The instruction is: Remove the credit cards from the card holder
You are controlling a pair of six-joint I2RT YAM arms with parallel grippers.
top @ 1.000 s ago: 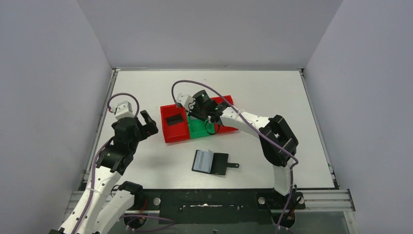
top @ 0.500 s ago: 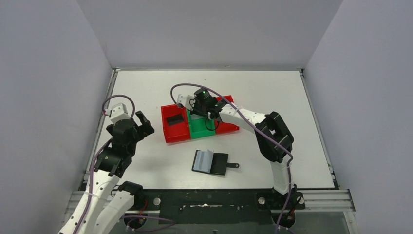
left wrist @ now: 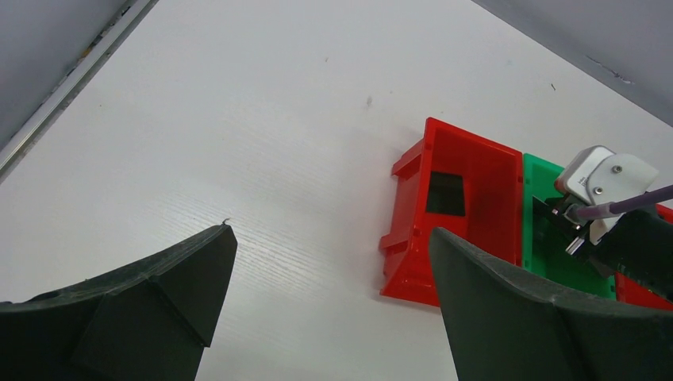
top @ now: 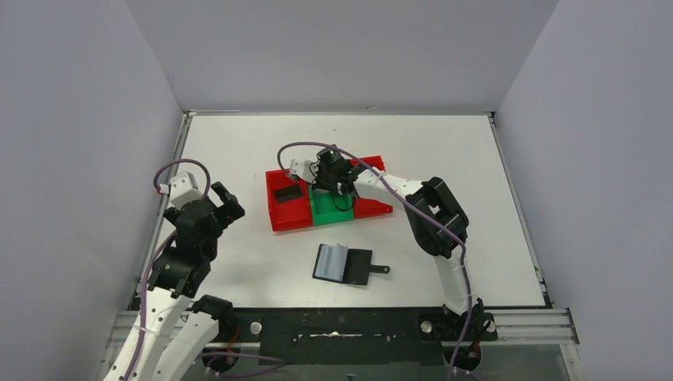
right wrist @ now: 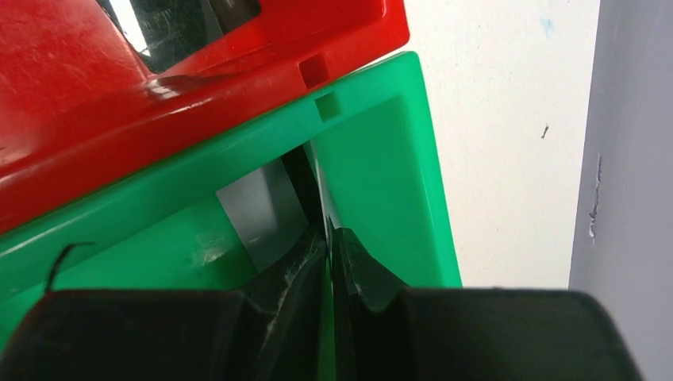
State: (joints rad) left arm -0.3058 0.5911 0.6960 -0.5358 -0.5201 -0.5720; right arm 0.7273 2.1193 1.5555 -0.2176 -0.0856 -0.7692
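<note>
Three grey walls | white table — red-green bins, card holder on it

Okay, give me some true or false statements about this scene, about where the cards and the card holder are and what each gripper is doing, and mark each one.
1. The card holder lies open on the table. True.
2. A black card lies in the green bin. False: it lies in the red bin to the left of the green one.
3. The left gripper holds a card. False: it is open and empty, away from the bins.
4. The right gripper is down in the green bin. True.
5. The right gripper's fingers are nearly together on a thin card seen edge-on. True.
</note>
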